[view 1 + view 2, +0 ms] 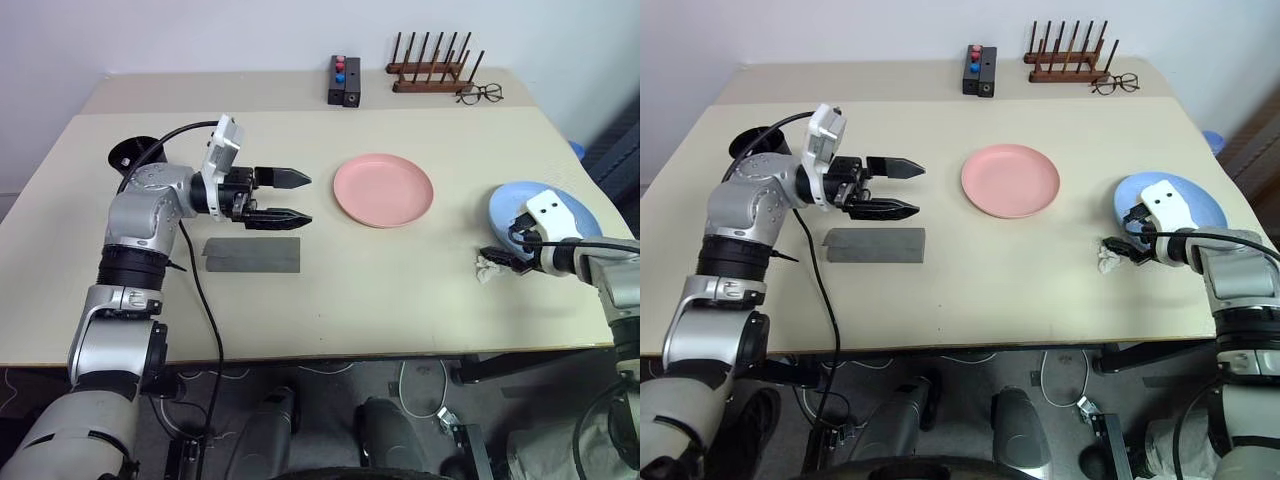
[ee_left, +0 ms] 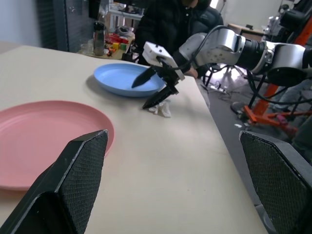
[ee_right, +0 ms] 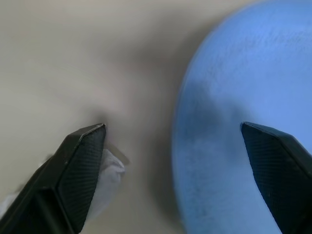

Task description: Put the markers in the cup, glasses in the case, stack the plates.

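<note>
We had both head eyes looking forward and down from above the near edge of the table, taking in the whole top to the far wall; the two shared nearly the same scene, slightly offset sideways. The left wrist camera sat low over the tabletop, facing level across the pink plate toward the blue plate and right gripper, with a seated person behind; the right wrist camera looked down, very close, on the blue plate's rim and a white scrap; both plates also appeared in the head views.
</note>
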